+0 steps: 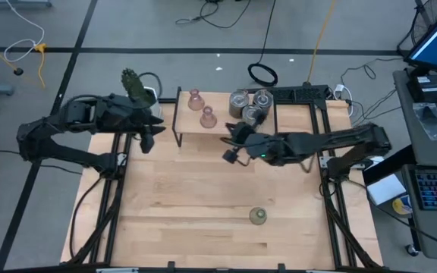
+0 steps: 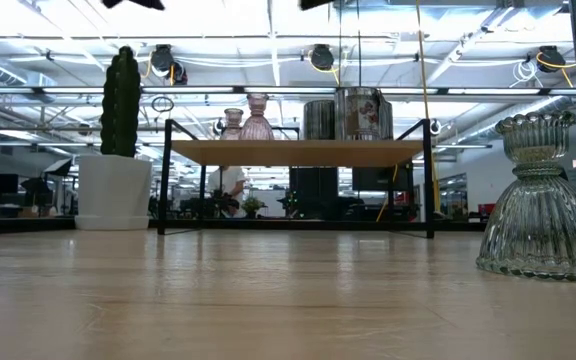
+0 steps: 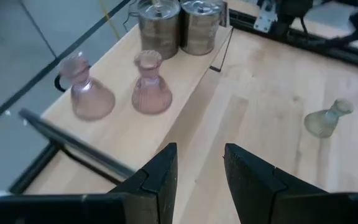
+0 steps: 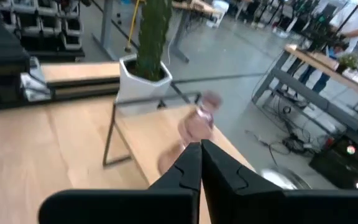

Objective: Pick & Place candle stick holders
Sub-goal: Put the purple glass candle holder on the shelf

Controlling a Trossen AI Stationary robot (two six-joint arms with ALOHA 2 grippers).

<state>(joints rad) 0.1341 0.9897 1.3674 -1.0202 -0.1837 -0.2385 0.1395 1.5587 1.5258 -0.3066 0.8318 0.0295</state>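
A low black-framed wooden shelf [image 1: 226, 125] stands at the table's far side. On it are two pinkish glass candle stick holders [image 3: 92, 96] [image 3: 151, 93] and three silvery cylinders [image 1: 250, 102]. An olive-green holder [image 1: 258, 216] stands on its base near the table's near edge, also in the left wrist view [image 3: 327, 118]. My left gripper [image 3: 199, 168] is open and empty, raised over the table at the shelf's left end [image 1: 148, 140]. My right gripper [image 4: 200, 158] is shut on nothing, in the air just in front of the shelf's middle [image 1: 232, 130].
A cactus in a white pot [image 1: 137, 89] stands at the far left beside the shelf. Black rails [image 1: 332, 197] run along the table's left and right sides. Bare wood lies between the shelf and the green holder. Desks and cables lie beyond the table.
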